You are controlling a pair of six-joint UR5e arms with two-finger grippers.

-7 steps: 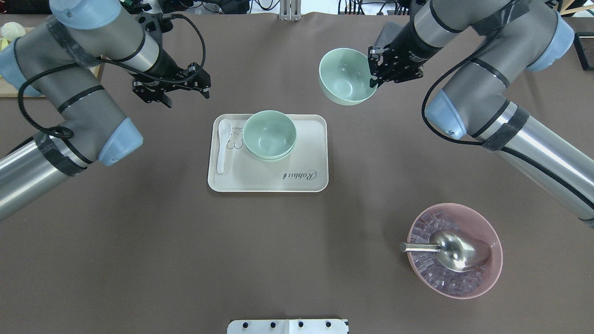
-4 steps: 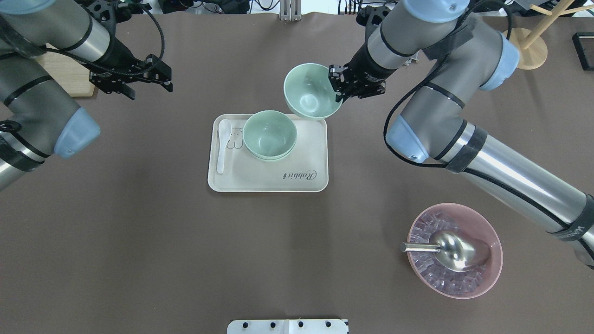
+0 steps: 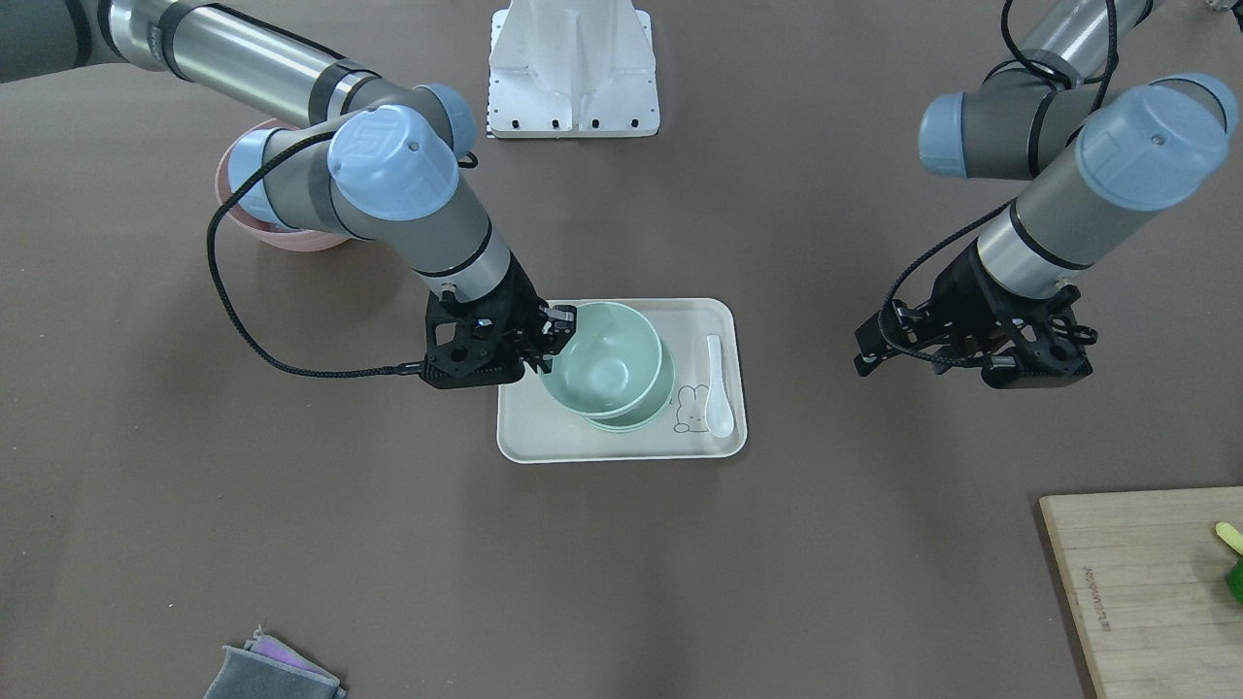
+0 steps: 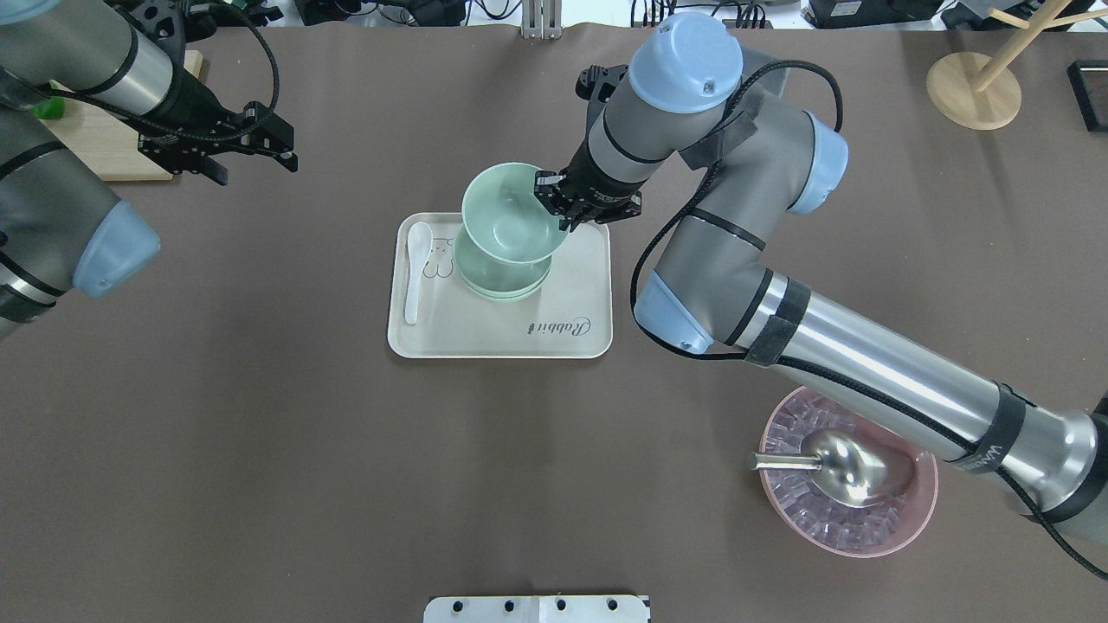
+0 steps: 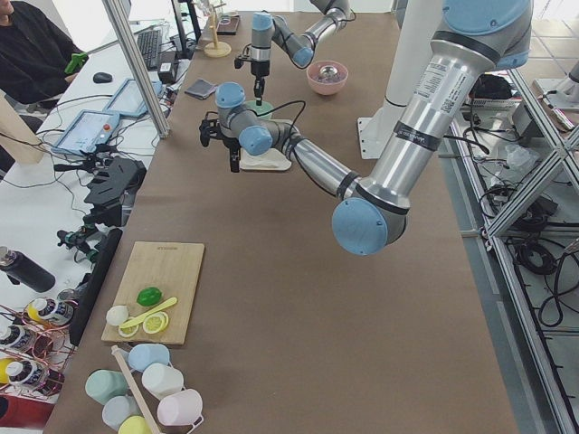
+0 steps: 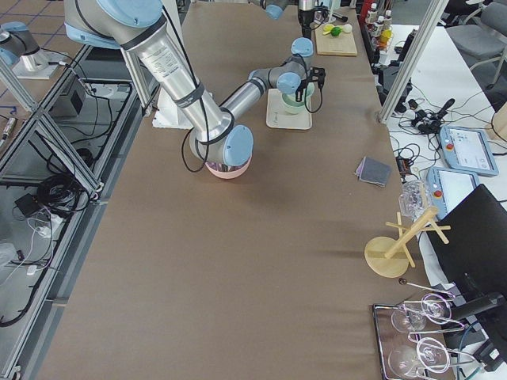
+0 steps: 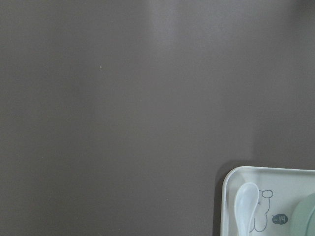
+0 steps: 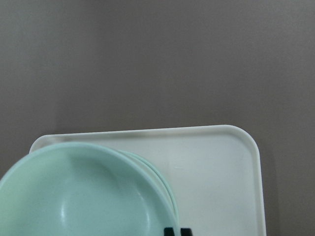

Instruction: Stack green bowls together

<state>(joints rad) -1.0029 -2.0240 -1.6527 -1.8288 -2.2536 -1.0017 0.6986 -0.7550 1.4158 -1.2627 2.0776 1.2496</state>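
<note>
My right gripper (image 4: pixel 561 204) is shut on the rim of one green bowl (image 4: pixel 506 212) and holds it tilted over two more green bowls (image 4: pixel 502 281) nested on the cream tray (image 4: pixel 502 346). I cannot tell whether the held bowl touches the stack. In the front-facing view the right gripper (image 3: pixel 555 335) grips the held bowl (image 3: pixel 602 364) over the stack (image 3: pixel 636 419). The right wrist view shows the held bowl (image 8: pixel 83 196) over the lower rims (image 8: pixel 170 194). My left gripper (image 4: pixel 253 166) is open and empty, far left of the tray; it also shows in the front-facing view (image 3: pixel 957 354).
A white spoon (image 4: pixel 415 268) lies on the tray's left side. A pink bowl (image 4: pixel 909 519) with a metal scoop (image 4: pixel 853 467) stands front right. A wooden cutting board (image 4: pixel 95 147) is at the back left, a wooden stand (image 4: pixel 974 91) at the back right, a grey cloth (image 3: pixel 272 675) at the far edge.
My right gripper has carried the green bowl leftward from the back right to above the nested bowls on the tray. My left arm has drawn away to the left.
</note>
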